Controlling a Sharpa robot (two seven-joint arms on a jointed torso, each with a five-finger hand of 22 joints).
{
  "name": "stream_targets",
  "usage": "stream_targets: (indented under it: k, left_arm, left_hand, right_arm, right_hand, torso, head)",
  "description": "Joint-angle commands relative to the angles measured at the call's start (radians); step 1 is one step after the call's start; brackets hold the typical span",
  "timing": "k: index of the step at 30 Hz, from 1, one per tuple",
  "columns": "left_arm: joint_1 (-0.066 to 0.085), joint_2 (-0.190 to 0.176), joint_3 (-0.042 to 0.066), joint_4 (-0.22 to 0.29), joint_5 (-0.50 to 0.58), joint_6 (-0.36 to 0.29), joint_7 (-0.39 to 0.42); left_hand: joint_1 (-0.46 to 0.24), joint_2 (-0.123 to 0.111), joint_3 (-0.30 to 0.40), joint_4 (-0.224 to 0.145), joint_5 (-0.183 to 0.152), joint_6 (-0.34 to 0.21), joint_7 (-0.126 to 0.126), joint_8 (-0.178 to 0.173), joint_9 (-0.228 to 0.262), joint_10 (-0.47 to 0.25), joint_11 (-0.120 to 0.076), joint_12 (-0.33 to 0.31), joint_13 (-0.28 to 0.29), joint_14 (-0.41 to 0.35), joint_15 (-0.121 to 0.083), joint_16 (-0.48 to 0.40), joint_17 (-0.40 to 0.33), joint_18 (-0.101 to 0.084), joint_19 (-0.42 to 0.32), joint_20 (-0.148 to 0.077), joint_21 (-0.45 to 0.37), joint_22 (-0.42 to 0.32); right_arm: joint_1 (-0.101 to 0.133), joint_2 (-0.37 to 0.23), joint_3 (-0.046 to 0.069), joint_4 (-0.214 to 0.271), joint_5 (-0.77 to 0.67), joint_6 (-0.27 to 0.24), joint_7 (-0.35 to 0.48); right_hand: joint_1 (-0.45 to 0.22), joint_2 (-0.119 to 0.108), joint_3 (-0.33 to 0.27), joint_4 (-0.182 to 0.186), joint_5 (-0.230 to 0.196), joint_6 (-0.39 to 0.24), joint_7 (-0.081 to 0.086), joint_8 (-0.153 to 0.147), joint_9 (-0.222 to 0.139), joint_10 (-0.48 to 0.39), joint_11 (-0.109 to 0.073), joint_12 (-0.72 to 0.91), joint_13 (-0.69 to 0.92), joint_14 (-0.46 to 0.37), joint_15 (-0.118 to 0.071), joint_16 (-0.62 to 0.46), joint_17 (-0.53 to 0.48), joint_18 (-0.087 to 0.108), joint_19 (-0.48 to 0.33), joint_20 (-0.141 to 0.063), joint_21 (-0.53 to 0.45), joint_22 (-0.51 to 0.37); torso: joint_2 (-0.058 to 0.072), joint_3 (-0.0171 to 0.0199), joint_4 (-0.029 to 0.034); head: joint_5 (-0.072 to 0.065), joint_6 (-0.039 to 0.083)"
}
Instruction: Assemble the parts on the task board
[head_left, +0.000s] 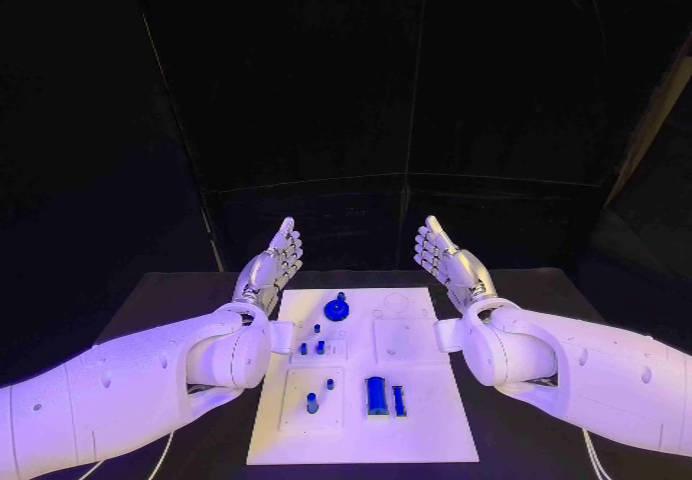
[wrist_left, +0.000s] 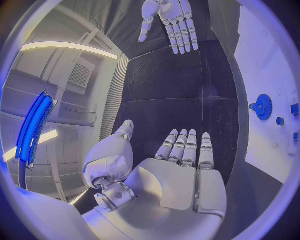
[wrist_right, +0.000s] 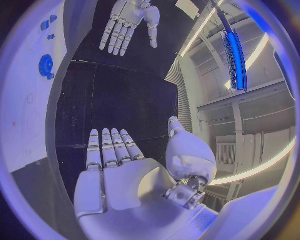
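We see the task board (head_left: 433, 420), a flat white rectangular plate with shallow recessed outlines, lying in the middle of the black worktop (head_left: 173, 290) between the two arms. On it sit the small blue parts: a round toothed gear (head_left: 336, 309) with a short stub near the far edge, a few tiny pegs (head_left: 310, 347) just nearer than it, two pegs in a square recess toward the near left, and a tall block (head_left: 375, 395) with a slim bar (head_left: 398, 400) just beside it near the middle of the near half. In the left wrist view the gear (wrist_left: 263, 106) reads as a glossy disc with a ridged rim, standing on the board's smooth matt surface (wrist_left: 262, 145); in the right wrist view the same gear (wrist_right: 46, 66) shows near the board's edge. The left hand (head_left: 274, 262) hangs over the worktop just beyond the board's far left corner, palm turned inward, its silver segmented fingers straight and side by side, holding nothing. The right hand (head_left: 449, 258) mirrors it past the far right corner, palm facing the other, fingers likewise extended and empty. Both hands are apart from the board and touch no part; the smooth white arms run along either side of the plate
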Motion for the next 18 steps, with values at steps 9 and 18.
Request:
stream_targets:
  k: [9, 18]
  left_arm:
    - [-0.006, -0.008, 0.006, 0.032, -0.045, -0.147, 0.044]
    - [-0.006, -0.008, 0.006, 0.032, -0.045, -0.147, 0.044]
  left_hand:
    - [-0.204, 0.000, -0.115, 0.000, -0.004, -0.157, -0.003, -0.005, -0.002, -0.158, -0.016, -0.007, -0.002, -0.150, -0.009, -0.011, -0.003, -0.037, -0.108, -0.077, -0.007, -0.030]
    - [-0.260, 0.000, -0.115, 0.000, -0.004, -0.201, -0.003, -0.005, -0.002, -0.202, -0.016, -0.007, -0.002, -0.191, -0.009, -0.011, -0.003, -0.037, -0.139, -0.077, -0.007, -0.030]
  right_arm:
    - [0.001, -0.010, 0.000, 0.028, 0.076, -0.124, 0.044]
    - [0.001, -0.010, 0.000, 0.028, 0.076, -0.124, 0.044]
  right_hand:
    - [-0.241, 0.000, 0.000, -0.007, -0.040, -0.165, -0.018, -0.004, -0.004, -0.189, -0.005, -0.007, -0.002, -0.187, -0.003, -0.005, -0.009, -0.060, -0.148, -0.037, -0.101, -0.002]
    - [-0.305, 0.000, 0.000, -0.007, -0.040, -0.209, -0.018, -0.004, -0.004, -0.240, -0.005, -0.007, -0.002, -0.237, -0.003, -0.005, -0.009, -0.060, -0.187, -0.037, -0.101, -0.002]
  torso:
    - [0.000, 0.0003, -0.0003]
    - [0.000, 0.0003, -0.0003]
  head:
    - [0.000, 0.000]
    - [0.000, 0.000]
